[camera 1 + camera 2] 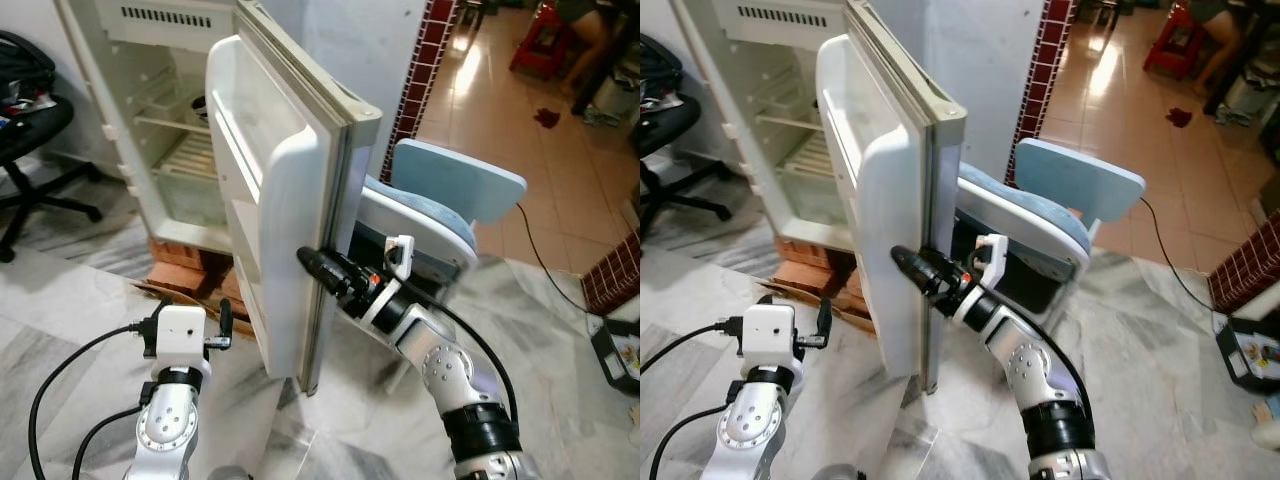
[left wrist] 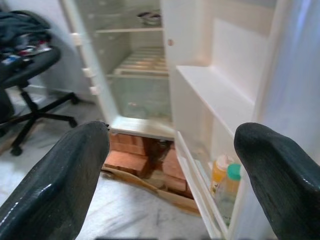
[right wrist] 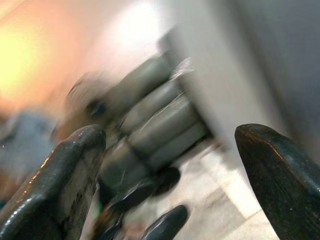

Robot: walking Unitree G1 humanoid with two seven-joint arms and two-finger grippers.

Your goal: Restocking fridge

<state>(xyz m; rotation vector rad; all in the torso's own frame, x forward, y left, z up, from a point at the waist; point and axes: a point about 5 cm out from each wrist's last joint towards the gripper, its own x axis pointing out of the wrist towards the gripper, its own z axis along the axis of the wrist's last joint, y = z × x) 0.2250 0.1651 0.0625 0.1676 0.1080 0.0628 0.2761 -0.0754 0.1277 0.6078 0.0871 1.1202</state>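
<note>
The white fridge point(image 1: 150, 120) stands open, its door point(image 1: 275, 200) swung out toward me. Inside, the wire shelves point(image 2: 142, 62) are mostly bare, with a dark bowl point(image 2: 149, 18) on an upper one. Two bottles point(image 2: 225, 180), one yellow and one with a green cap, stand in the door's lowest shelf. My right gripper point(image 1: 310, 262) is open, its black fingers against the door's outer edge at mid height. Low on the left, my left gripper point(image 1: 218, 325) is open with nothing in it and faces the inner side of the door.
A black office chair point(image 1: 30, 130) stands left of the fridge. Just behind the door is a light blue chair point(image 1: 450, 190). Bricks point(image 1: 190, 262) and cardboard lie under the fridge. A cable point(image 1: 545, 265) crosses the floor at right, and a person point(image 1: 590, 30) sits far back.
</note>
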